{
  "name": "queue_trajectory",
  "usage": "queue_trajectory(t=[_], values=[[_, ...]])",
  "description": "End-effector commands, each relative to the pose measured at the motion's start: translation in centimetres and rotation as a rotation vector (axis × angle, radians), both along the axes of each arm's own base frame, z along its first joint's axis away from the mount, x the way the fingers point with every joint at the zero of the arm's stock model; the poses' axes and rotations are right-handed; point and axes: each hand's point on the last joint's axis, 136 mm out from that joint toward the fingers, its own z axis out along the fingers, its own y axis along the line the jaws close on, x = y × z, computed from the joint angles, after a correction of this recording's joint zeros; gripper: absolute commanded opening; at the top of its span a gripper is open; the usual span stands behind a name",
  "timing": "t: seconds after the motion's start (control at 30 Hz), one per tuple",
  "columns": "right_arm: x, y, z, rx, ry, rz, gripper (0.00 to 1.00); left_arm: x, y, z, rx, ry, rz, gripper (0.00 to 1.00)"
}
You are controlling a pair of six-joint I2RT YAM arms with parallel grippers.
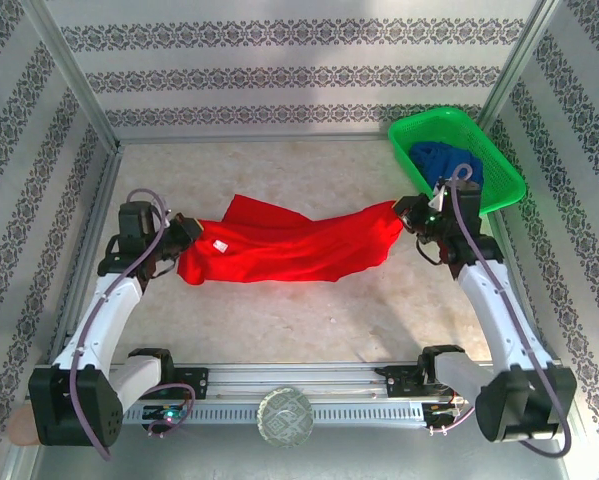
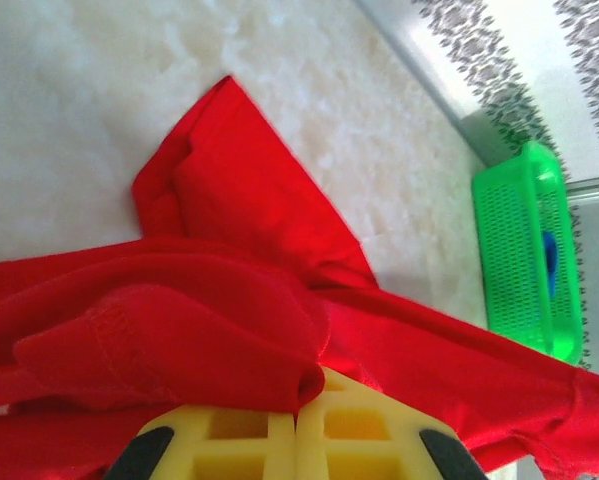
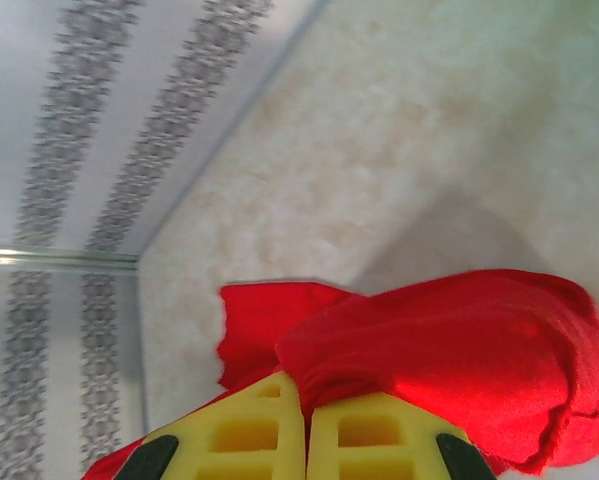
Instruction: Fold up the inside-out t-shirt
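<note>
Bases of both arms sit at the near edge in the top view. Left gripper (image 1: pixel 184 236) is clamped on the left end of the inside-out t-shirt (image 1: pixel 289 245), right gripper (image 1: pixel 409 213) on its right end. Shirt runs between them as a long bunched red band over mid table (image 1: pixel 309 320), sagging in the centre, with one flap poking toward the back. Small white tag (image 1: pixel 219 245) sits near the left gripper. Green basket (image 1: pixel 507 185) is in the far right corner with a dark blue garment (image 1: pixel 447 160) inside, just behind the right gripper. Can't tell if the shirt's middle touches the table.

Left wrist: left gripper (image 2: pixel 299 410) has its yellow fingers pressed together and the t-shirt (image 2: pixel 229 300) is wadded over the tips, stitched hem showing. A flap lies on the table (image 2: pixel 99 100), basket (image 2: pixel 524 250) off to the right.

Right wrist: right gripper (image 3: pixel 304 410) is closed too, with a lump of t-shirt (image 3: pixel 449 360) pinched at the tips and bare table (image 3: pixel 429 150) beyond.

Likely step: spreading the shirt flat before the first fold. To do it well:
- Keep both pinches tight.
- Pull apart evenly to take out the sag.
- Lower both ends together so the cloth lands flat, not roped.

Both grips hold bunches rather than clean corners, so a regrasp at the hem or shoulders is probably needed. Right arm should steer wide of the basket.
</note>
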Motion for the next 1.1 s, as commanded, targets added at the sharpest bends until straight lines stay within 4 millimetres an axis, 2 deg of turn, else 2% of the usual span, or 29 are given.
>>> queue_trajectory(t=[0.0, 0.07, 0.1, 0.17, 0.33, 0.43, 0.6, 0.7, 0.83, 1.07], values=[[1.1, -0.4, -0.2, -0.05, -0.051, -0.008, 0.0, 0.6, -0.2, -0.2, 0.039, -0.057, -0.03, 0.08], [1.1, -0.5, -0.2, -0.054, -0.054, -0.013, 0.0, 0.4, -0.4, -1.6, 0.052, -0.015, -0.053, 0.48], [1.1, -0.6, 0.1, -0.06, -0.065, -0.017, 0.0, 0.4, -0.4, -2.2, 0.056, 0.002, -0.058, 0.59], [0.9, -0.9, 0.9, -0.085, -0.083, -0.024, 0.0, 0.3, -0.4, -3.2, 0.066, 0.03, -0.061, 0.7], [0.4, -2.4, 3.8, -0.138, -0.135, -0.057, 0.0, -0.6, 0.0, -4.7, 0.125, 0.068, -0.053, 0.71], [-0.1, -3.6, 5.4, -0.165, -0.162, -0.093, 0.0, -1.4, 0.2, -5.7, 0.185, 0.101, -0.047, 0.68], [-0.8, -4.7, 7.3, -0.204, -0.198, -0.124, 0.0, -1.9, 0.0, -5.7, 0.282, 0.088, -0.052, 0.65], [-0.9, -4.5, 7.2, -0.202, -0.193, -0.113, 0.0, -1.3, -1.3, -5.1, 0.293, 0.055, -0.093, 0.62], [-0.8, -4.5, 6.7, -0.198, -0.184, -0.11, 0.0, -0.6, -4.1, -4.8, 0.3, 0.031, -0.173, 0.57], [-0.8, -4.4, 6.3, -0.194, -0.178, -0.109, 0.0, 0.0, -9.2, -4.8, 0.386, -0.002, -0.268, 0.55]])
